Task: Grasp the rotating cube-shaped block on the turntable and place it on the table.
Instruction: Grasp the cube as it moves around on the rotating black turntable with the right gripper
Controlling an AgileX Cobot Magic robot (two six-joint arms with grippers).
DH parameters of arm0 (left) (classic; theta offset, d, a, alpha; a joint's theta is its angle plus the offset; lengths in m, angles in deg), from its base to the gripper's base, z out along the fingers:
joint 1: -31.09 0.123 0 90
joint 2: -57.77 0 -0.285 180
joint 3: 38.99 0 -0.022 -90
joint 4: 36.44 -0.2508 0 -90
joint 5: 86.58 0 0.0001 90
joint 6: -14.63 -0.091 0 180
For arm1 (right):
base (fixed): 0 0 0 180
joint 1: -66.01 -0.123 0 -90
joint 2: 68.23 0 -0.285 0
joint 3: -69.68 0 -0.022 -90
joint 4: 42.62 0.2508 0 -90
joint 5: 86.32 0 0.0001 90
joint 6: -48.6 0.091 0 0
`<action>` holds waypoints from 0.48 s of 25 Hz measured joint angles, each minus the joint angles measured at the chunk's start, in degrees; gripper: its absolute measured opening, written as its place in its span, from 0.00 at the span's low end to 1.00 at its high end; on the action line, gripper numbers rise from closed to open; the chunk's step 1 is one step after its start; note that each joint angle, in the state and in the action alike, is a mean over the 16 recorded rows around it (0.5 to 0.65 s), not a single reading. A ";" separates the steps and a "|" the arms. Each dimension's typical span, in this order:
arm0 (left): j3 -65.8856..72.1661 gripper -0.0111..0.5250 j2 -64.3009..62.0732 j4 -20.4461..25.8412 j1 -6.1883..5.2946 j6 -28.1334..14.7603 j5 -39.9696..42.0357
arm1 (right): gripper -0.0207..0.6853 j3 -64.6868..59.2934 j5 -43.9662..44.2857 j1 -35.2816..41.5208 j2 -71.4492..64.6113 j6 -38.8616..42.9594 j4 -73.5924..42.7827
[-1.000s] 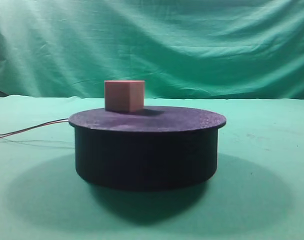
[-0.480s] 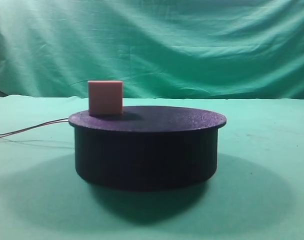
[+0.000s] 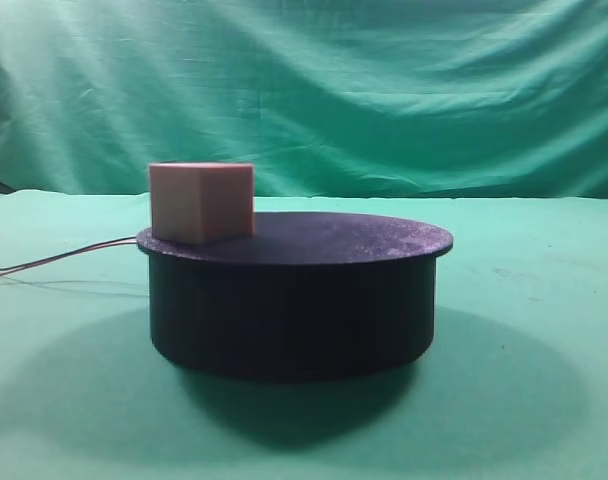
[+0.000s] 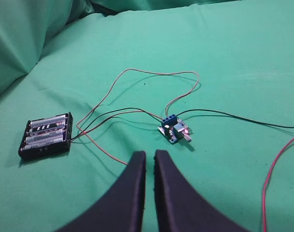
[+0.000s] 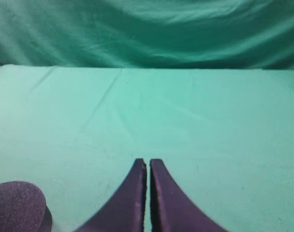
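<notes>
Cube-shaped block [image 3: 202, 202] sits at the left edge of the turntable [image 3: 294, 300] top, one corner facing the camera. Looks light, rigid and matte, so likely decent friction; pinch two opposite flat faces, not the corners. Left end effector [image 4: 149, 162] and right end effector [image 5: 148, 169] are both closed with nothing in them, over the desk [image 5: 195, 125], away from the block.
</notes>
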 joint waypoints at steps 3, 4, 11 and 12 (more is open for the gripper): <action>0.00 0.02 0.00 0.00 0.00 0.00 0.00 | 0.03 2.74 2.85 -4.21 -7.40 -0.50 -0.81; 0.00 0.02 0.00 0.00 0.00 0.00 0.00 | 0.03 3.82 3.65 -5.88 -10.01 -0.30 -1.41; 0.00 0.02 0.00 0.00 0.00 0.00 0.00 | 0.07 12.32 6.29 -19.14 -27.86 4.76 -6.60; 0.00 0.02 0.00 0.00 0.00 0.00 0.00 | 0.09 13.55 6.23 -20.89 -30.08 5.70 -7.19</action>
